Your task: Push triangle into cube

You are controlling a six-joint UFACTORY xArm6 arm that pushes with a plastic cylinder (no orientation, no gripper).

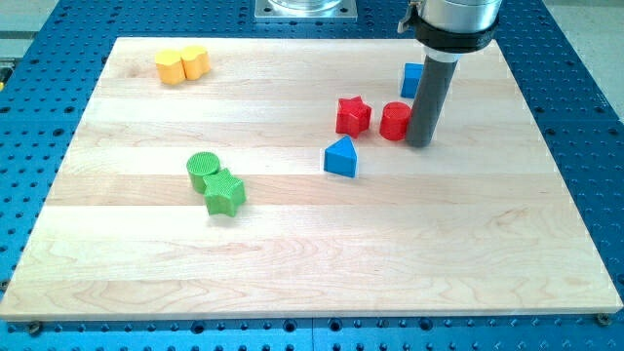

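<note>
A blue triangle block [340, 157] lies near the middle of the wooden board [292, 263]. A blue cube [412, 79] sits toward the view's top right, partly hidden behind my rod. My tip [420, 143] rests on the board to the right of the triangle, just right of a red round block [394, 121] and below the cube. A red star block [353, 115] sits left of the red round block, above the triangle.
A green round block [204, 170] and a green star block [225, 193] touch at the view's left. Two yellow blocks [181, 64] sit together at the top left. A blue perforated table [585, 146] surrounds the board.
</note>
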